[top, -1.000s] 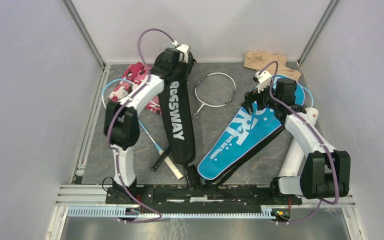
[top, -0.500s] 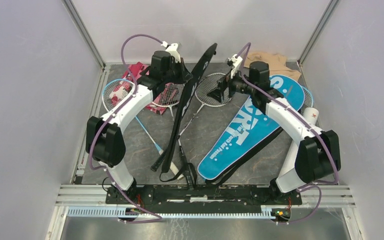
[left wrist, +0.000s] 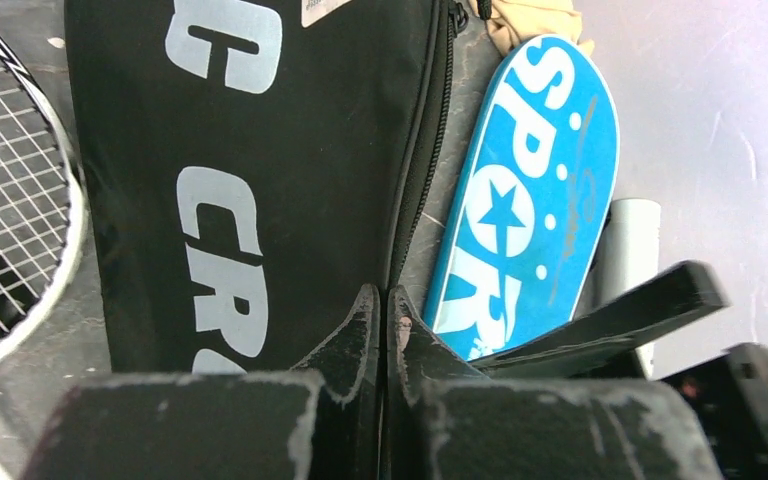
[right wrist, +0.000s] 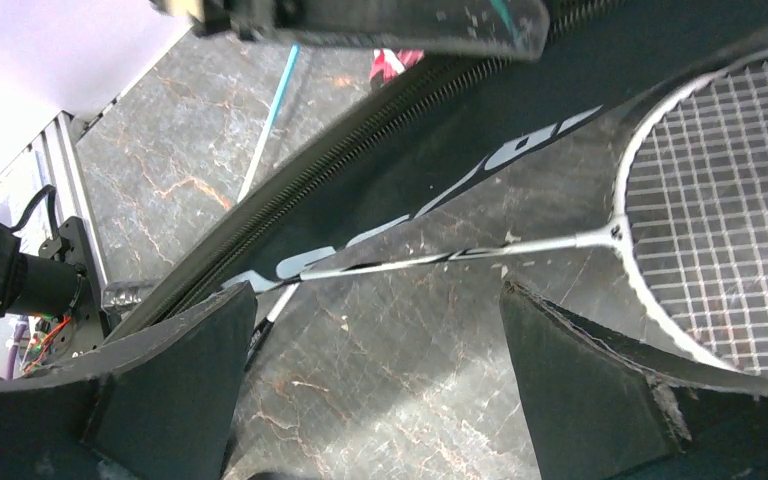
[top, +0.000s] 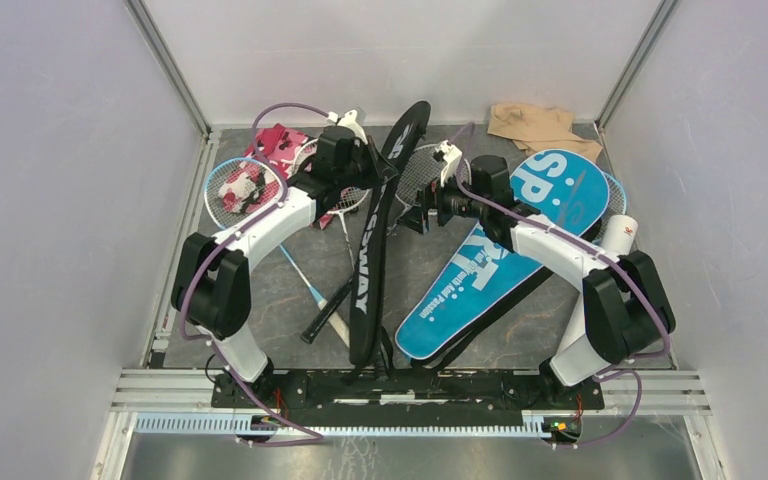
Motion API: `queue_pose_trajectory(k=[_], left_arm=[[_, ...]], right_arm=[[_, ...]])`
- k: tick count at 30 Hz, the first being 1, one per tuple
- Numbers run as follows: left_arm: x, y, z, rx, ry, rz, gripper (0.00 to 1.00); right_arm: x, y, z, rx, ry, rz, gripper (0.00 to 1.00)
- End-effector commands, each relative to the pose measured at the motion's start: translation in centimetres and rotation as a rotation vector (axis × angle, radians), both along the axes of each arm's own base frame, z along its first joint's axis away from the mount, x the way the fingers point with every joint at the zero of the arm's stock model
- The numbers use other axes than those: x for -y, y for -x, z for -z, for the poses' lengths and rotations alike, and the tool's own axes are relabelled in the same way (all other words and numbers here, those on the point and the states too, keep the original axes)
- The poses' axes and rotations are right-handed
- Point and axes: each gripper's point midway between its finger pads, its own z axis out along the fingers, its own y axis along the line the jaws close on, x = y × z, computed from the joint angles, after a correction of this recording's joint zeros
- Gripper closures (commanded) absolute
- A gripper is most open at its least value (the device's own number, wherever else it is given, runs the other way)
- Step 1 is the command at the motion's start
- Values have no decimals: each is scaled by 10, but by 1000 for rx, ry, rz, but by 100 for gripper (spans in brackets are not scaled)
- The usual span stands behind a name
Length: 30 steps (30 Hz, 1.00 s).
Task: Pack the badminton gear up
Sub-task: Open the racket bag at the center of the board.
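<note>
The black "CROSSWAY" cover (top: 365, 290) stands tilted on its long edge down the middle of the table. My left gripper (top: 378, 170) is shut on its zipper edge (left wrist: 385, 300) near the wide end. A silver racket (top: 428, 165) lies just right of the cover. My right gripper (top: 415, 215) hangs open above the racket's shaft (right wrist: 460, 255), fingers apart and empty (right wrist: 375, 330). The blue "SPORT" cover (top: 505, 250) lies flat to the right, with the white tube (top: 615, 235) beyond it. A blue-framed racket (top: 235, 185) lies at the far left.
A pink camouflage cloth (top: 275, 145) lies under the left racket heads. A beige cloth (top: 530, 120) sits in the back right corner. Racket handles (top: 325, 320) cross left of the black cover. Walls close in on three sides.
The left gripper has raised the black cover from lying flat to standing on edge. The right arm has swung left from the blue cover to the silver racket, still open.
</note>
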Motion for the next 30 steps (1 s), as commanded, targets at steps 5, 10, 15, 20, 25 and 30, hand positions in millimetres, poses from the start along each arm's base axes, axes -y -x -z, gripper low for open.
queue_pose_trajectory(k=[5, 10, 15, 20, 25, 30], left_arm=[[7, 1, -42, 24, 156, -74, 98], [7, 0, -39, 27, 144, -79, 98], [4, -1, -34, 33, 127, -89, 98], [6, -1, -33, 39, 122, -84, 98], [10, 2, -34, 37, 132, -72, 98], [13, 4, -37, 33, 148, -59, 98]], right_arm=[[-10, 10, -13, 21, -73, 7, 5], [-12, 19, -9, 17, -87, -21, 10], [-2, 20, -16, 61, -63, 18, 12], [-5, 33, -33, 97, -96, -51, 14], [-15, 42, -31, 98, -95, -107, 16], [-29, 47, -24, 83, -88, -157, 23]])
